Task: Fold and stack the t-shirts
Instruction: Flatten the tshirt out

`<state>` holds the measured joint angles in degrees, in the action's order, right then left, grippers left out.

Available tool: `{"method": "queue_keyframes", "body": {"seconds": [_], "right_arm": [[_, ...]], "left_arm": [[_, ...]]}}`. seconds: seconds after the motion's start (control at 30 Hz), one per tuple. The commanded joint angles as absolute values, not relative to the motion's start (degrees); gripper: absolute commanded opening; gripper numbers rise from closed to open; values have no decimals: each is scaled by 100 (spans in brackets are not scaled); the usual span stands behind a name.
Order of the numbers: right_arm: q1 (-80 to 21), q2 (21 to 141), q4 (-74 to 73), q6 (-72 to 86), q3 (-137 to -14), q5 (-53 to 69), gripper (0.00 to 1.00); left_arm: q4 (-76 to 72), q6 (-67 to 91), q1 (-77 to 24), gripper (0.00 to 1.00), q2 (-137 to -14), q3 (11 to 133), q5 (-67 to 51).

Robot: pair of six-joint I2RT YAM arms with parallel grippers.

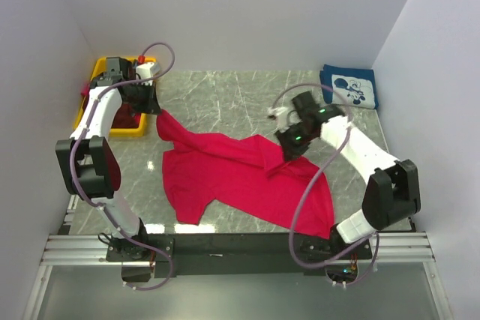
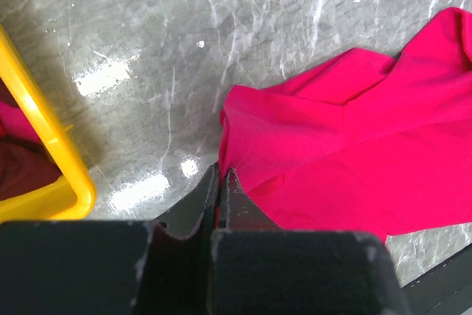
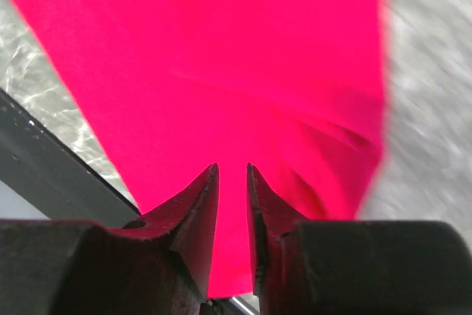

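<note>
The bright crimson-red t-shirt [image 1: 240,174] lies rumpled and spread across the middle of the marble table. My left gripper [image 1: 157,112] is shut on its far-left corner, next to the yellow bin; in the left wrist view the cloth [image 2: 354,145] runs into the closed jaws of the gripper [image 2: 220,175]. My right gripper [image 1: 287,151] hovers at a raised fold on the shirt's right part. Seen from the right wrist, its jaws [image 3: 233,171] stand a little apart, and red cloth [image 3: 221,57] fills the view beyond them. A navy t-shirt with white print [image 1: 350,88] lies folded at the far right corner.
A yellow bin [image 1: 101,69] stands at the far left with dark maroon cloth [image 2: 22,171] inside. White walls close in the table on three sides. The dark front rail [image 3: 51,167] runs along the near edge.
</note>
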<state>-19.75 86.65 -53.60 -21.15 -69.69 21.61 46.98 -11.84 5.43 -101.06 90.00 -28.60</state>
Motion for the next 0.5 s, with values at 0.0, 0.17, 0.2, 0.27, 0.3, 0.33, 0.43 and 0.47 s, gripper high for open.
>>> {"method": "queue_keyframes", "body": {"seconds": [0.0,0.17,0.2,0.27,0.3,0.33,0.43,0.47], "right_arm": [[-2907,8551,-4800,-1407,-6768,1329,31],[-3856,9052,-4606,-564,-6943,250,72],[-3937,9105,-4562,-484,-6987,150,73],[-4261,9167,-4500,-360,-7013,-339,85],[-4402,9176,-4448,-352,-7014,-499,86],[-4499,9202,-4439,-317,-7022,-544,90],[-4860,9421,-4377,-229,-7066,-878,91],[-4904,9596,-4351,-211,-7075,-940,91]], "left_arm": [[4676,-1178,554,0,-10186,9070,-2804],[4641,-1178,554,0,-10152,8983,-2786],[4623,-1186,554,0,-10125,8956,-2769],[4579,-1187,554,0,-10073,8860,-2751],[4562,-1195,554,0,-10064,8833,-2734],[4527,-1204,554,0,-10055,8781,-2725],[4517,-1204,554,0,-10063,8745,-2733],[4509,-1187,554,0,-10072,8745,-2768]]}}
